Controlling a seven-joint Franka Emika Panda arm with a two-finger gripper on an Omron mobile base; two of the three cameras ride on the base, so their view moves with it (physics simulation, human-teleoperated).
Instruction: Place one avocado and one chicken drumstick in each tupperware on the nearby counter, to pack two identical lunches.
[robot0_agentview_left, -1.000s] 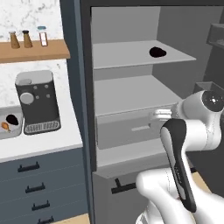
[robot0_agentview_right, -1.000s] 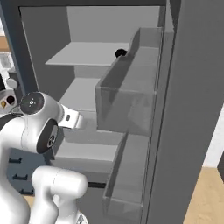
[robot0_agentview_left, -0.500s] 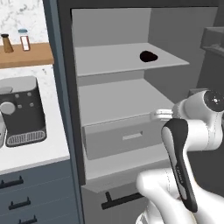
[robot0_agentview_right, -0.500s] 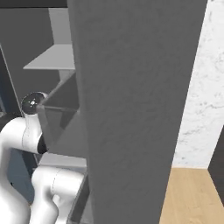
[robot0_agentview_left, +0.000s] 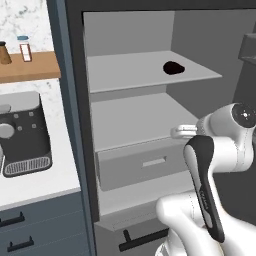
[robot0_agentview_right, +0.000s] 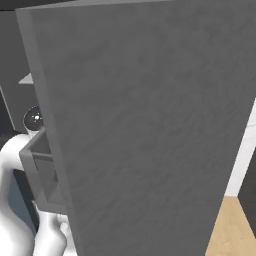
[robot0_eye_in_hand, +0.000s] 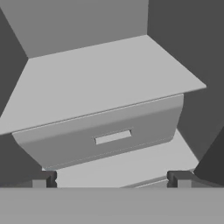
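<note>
Avocado (robot0_agentview_left: 173, 67): one near-black fruit sits on the upper shelf (robot0_agentview_left: 125, 72) of the open fridge, toward its right-back part, well apart from our arm. That's the only task item we can make out; no drumstick or tupperware that we can make out now, but packing has begun: earlier we saw one tupperware w/ an avocado and a drumstick in it.

Our gripper (robot0_eye_in_hand: 112, 178) looks into the fridge at a lower level: in the hand view the two dark fingers (robot0_eye_in_hand: 43, 178) stand wide apart at the bottom edge, nothing btwn them. Ahead of them is the middle shelf (robot0_eye_in_hand: 100, 83), bare, and under it a grey drawer (robot0_eye_in_hand: 109, 131) w/ a slot handle, closed as far as we can tell. In the left base view the arm is bent in front of that drawer, hand pointing in toward the shelves.

To the left, the desk (robot0_agentview_left: 35, 185) carries a dark coffee machine (robot0_agentview_left: 22, 135); above it a wooden shelf (robot0_agentview_left: 30, 67) w/ small bottles. In the right base view the fridge door (robot0_agentview_right: 150, 125) blocks nearly everything.

Our judgement: task is partly done, one lunch packed. Left: fetch the remaining avocado, finish the other container. Next we'd need to raise the hand to the upper shelf for the avocado
</note>
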